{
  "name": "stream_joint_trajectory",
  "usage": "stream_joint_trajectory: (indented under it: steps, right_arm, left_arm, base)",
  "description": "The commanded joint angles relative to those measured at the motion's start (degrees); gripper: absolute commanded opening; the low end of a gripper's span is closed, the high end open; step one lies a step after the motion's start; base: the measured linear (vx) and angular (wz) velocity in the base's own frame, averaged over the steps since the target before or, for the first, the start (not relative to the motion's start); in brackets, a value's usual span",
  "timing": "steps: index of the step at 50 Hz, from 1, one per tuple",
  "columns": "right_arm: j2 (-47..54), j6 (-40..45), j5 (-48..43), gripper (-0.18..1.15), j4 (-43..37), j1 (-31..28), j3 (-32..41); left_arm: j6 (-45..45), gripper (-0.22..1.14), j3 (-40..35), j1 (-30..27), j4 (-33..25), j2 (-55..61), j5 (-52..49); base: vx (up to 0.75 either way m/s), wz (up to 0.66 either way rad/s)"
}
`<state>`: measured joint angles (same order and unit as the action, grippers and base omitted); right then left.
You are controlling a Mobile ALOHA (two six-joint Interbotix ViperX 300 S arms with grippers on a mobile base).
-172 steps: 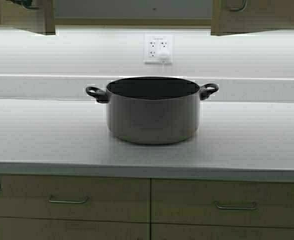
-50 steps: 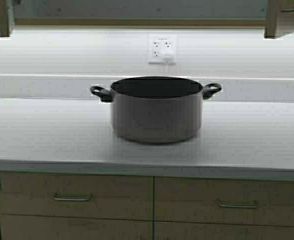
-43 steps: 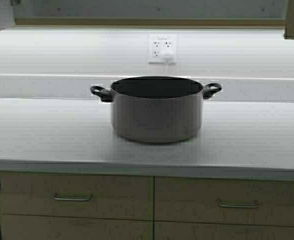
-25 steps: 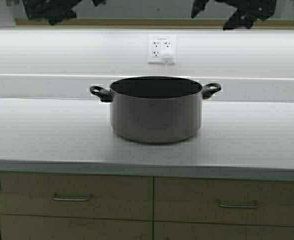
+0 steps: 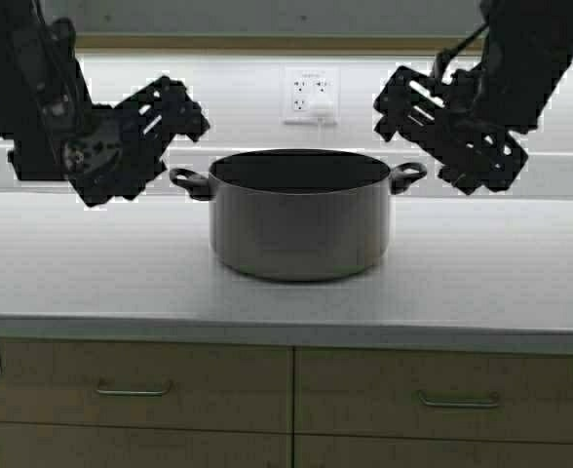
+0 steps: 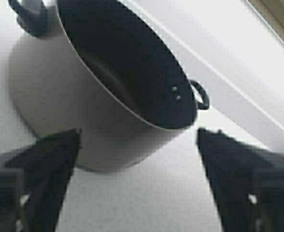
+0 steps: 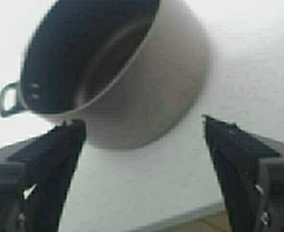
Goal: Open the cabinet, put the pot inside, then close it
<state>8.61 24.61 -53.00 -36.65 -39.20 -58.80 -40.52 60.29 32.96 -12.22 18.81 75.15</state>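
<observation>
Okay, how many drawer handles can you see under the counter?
2. The left drawer handle is below the counter's left half, the right drawer handle below its right half. Others may lie beyond the picture's edges.

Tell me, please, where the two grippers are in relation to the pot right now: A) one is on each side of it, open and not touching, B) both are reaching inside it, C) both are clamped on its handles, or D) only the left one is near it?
A: the left gripper and right gripper flank the pot, fingers spread and clear of its handles.
</observation>
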Motion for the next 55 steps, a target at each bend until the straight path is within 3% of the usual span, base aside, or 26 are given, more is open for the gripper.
stream_joint_trajectory:
  steps: [1, 20, 31, 39, 45, 50, 55]
  right_arm:
    - [1.58, 4.48, -7.38, 1.03, 1.67, 1.41, -2.02]
    - [5.01, 8.44, -11.43, 1.03, 1.49, 1.41, -4.66]
    - [10.72, 12.83, -14.24, 1.03, 4.66, 1.41, -2.11]
    - [16.44, 13.97, -19.6, 1.03, 3.34, 2.99, 0.97]
    - [21.45, 16.35, -22.59, 1.03, 2.99, 6.59, 4.31]
    - [25.93, 22.5, -26.63, 1.03, 4.39, 9.67, 6.42]
    - [30.32, 29.97, -31.2, 1.03, 10.9, 13.8, 8.96]
  left_arm:
    - [-4.31, 1.02, -1.49, -0.35, 3.08, 4.31, 5.27]
    - [-5.98, 1.02, -2.11, -1.23, 3.52, 8.0, 8.61]
    - [-6.5, 1.02, -2.37, -3.16, 0.18, 12.04, 11.51]
    - [-9.76, 1.02, -7.56, -5.27, 0.26, 17.23, 11.51]
    - [-15.38, 1.02, -13.1, -7.73, 3.52, 21.8, 11.51]
    - [-19.69, 1.02, -17.93, -9.58, 8.09, 25.05, 11.87]
    - [-22.24, 1.02, -21.97, -10.2, 10.28, 27.42, 12.39]
  base:
    - [0.04, -0.08]
    - [0.16, -0.03]
    - [0.18, 0.01]
    - [0.07, 0.1]
    - [0.01, 0.07]
    - [0.0, 0.01]
    - [0.0, 0.0]
